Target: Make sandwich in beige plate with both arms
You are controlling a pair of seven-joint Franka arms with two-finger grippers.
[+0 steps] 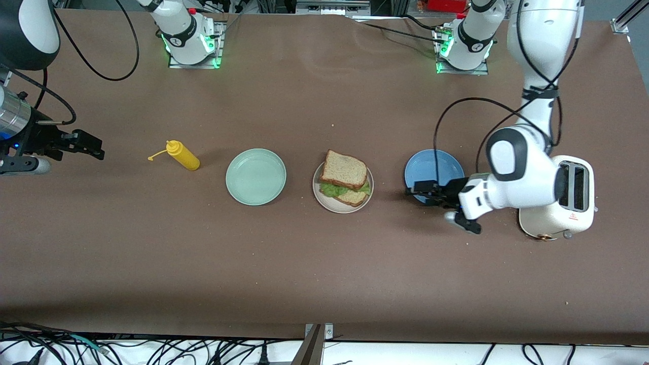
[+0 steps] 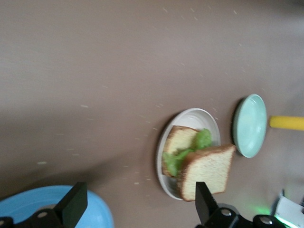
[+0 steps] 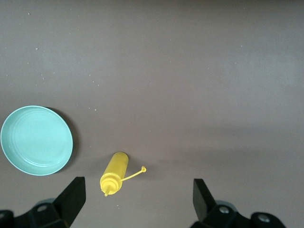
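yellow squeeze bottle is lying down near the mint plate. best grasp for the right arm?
Probably the yellow bottle at mid-body, coming straight down with the fingers straddling its width. It lies on its side on the table, so the round body gives two parallel flanks, while the nozzle end tapers and its tethered cap dangles loose. The right gripper is open above it, toward the right arm's end from the mint-green plate.

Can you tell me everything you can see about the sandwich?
The sandwich is two square slices of brown bread with darker crusts and ruffled green lettuce between them. The top slice sits crooked, so the lettuce and a corner of the bottom slice peek out. It lies on the beige plate, between the mint-green and blue plates. No gripper touches it.
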